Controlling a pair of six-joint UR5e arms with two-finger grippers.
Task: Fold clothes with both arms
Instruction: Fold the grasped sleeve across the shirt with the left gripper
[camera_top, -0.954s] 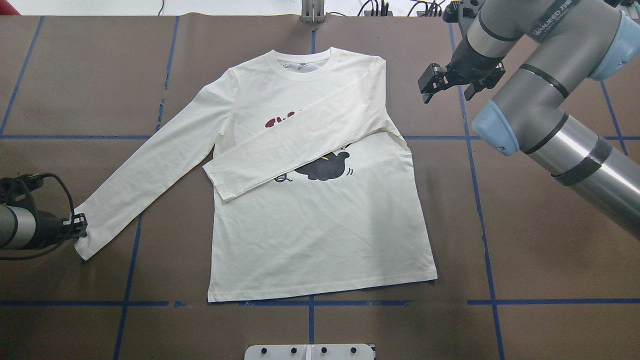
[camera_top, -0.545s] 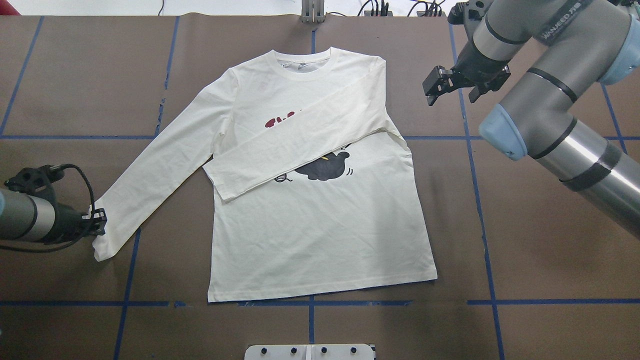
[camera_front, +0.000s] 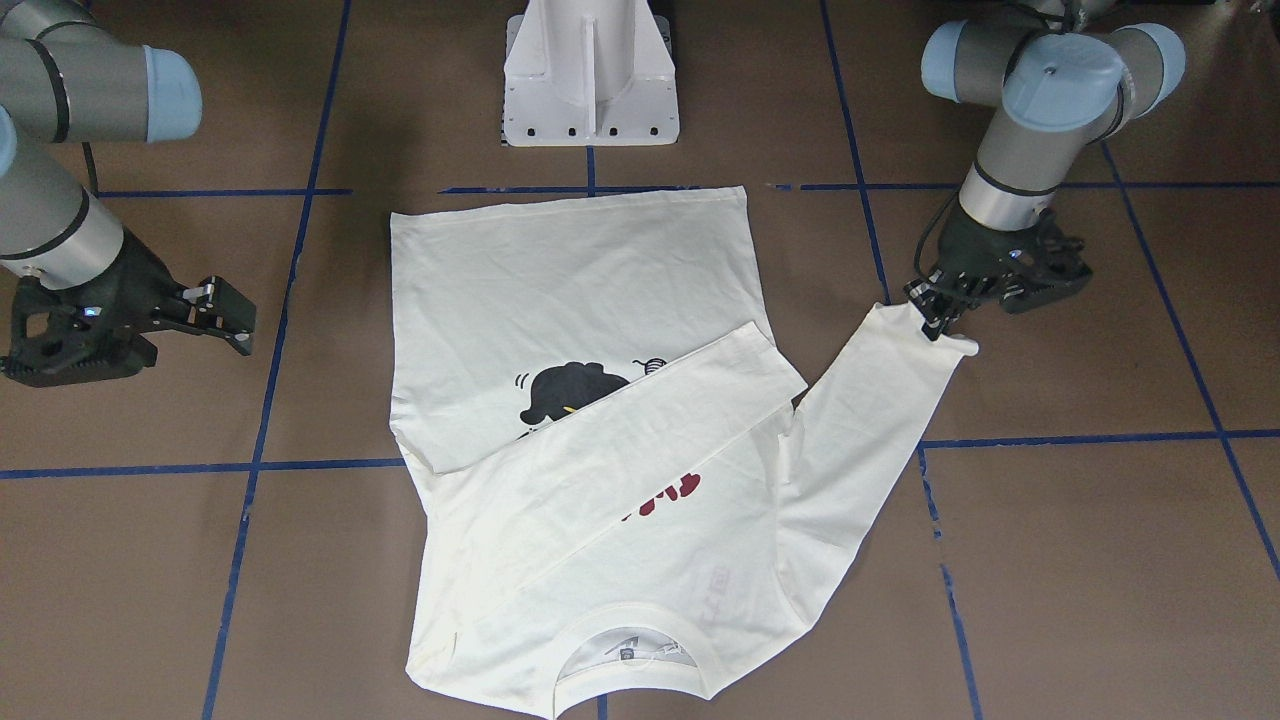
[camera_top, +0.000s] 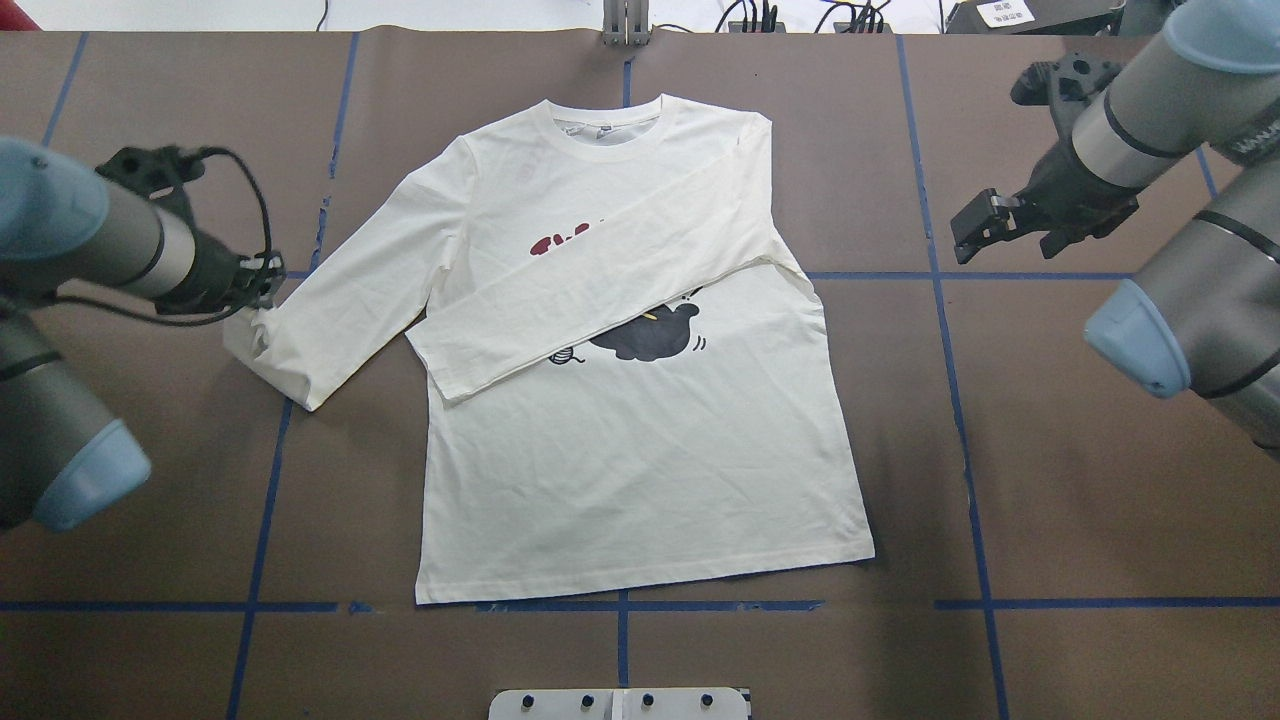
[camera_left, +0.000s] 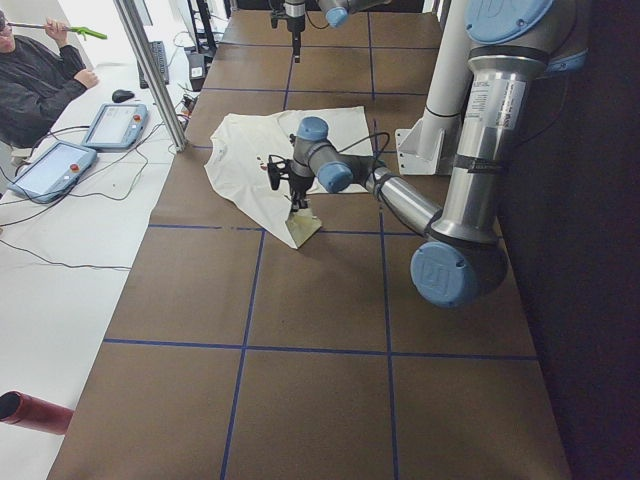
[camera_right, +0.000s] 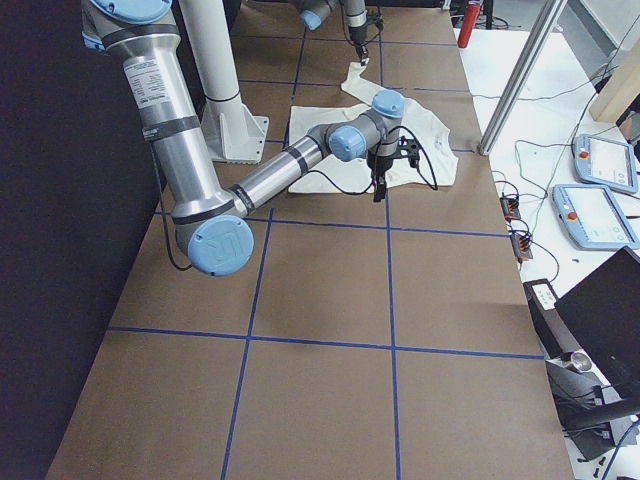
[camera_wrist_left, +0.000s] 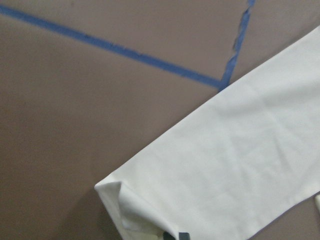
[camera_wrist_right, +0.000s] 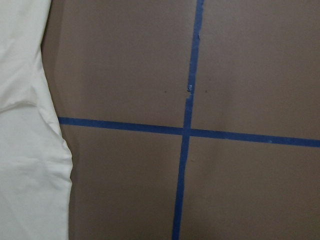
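The cream-white shirt (camera_top: 640, 460) lies print-up on the brown table, collar at the far side. One sleeve (camera_top: 600, 290) is folded across the chest and partly covers the black cat print (camera_top: 645, 335) and the red lettering (camera_top: 555, 243). My left gripper (camera_top: 262, 285) is shut on the cuff of the other sleeve (camera_top: 340, 300) and holds it raised, so the sleeve end is doubled back. It also shows in the front view (camera_front: 930, 315). My right gripper (camera_top: 975, 232) is open and empty over bare table, beside the shirt's shoulder side.
The white pedestal base (camera_front: 590, 80) stands at the near table edge. Blue tape lines (camera_top: 950, 400) mark a grid on the brown cover. A metal post (camera_left: 150, 70), control tablets (camera_left: 110, 125) and a seated person (camera_left: 40, 80) are past the far edge.
My left gripper has carried the sleeve cuff away from the robot and towards the shirt body, so the sleeve end now folds back. My right gripper has drawn back, away from the shirt.
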